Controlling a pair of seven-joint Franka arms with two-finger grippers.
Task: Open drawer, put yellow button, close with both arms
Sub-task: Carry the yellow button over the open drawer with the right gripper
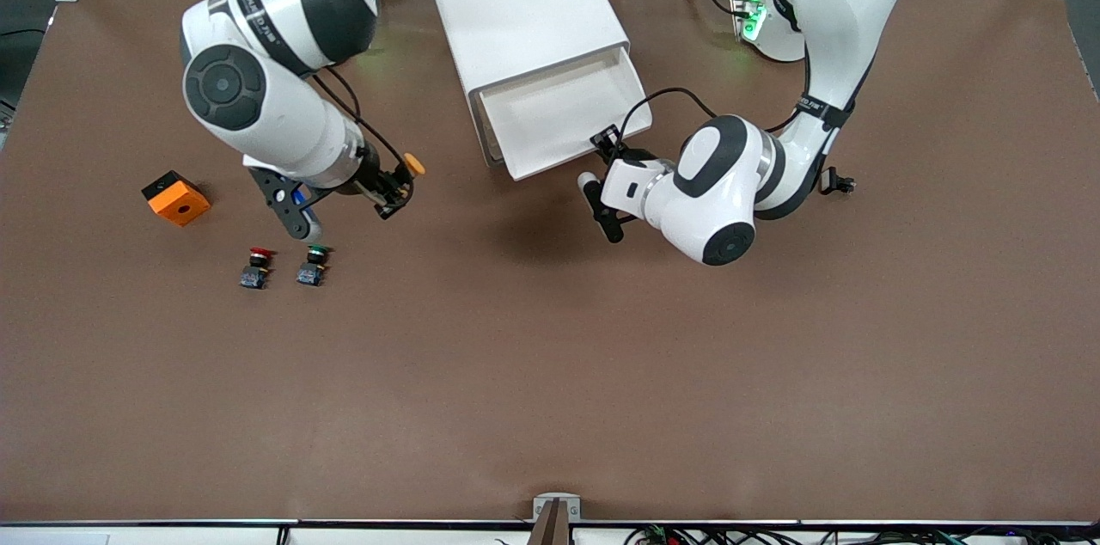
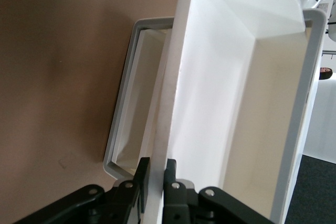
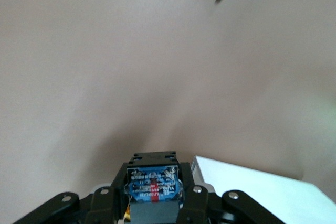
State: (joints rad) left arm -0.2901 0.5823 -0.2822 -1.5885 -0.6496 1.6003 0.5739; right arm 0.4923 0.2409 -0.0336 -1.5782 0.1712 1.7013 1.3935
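Left gripper [image 2: 156,174]: pinching the open drawer [image 1: 563,117] front.
Right gripper [image 1: 397,188]: gripping the yellow button [image 1: 413,164], beside the drawer, over the counter [image 1: 550,356].

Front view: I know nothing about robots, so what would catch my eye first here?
Probably the white cabinet with its top drawer pulled open, the left gripper shut on the drawer's front edge. Next, the right gripper, up over the brown table, shut on the yellow button. A red button and a green button lie toward the right arm's end, beside an orange block.
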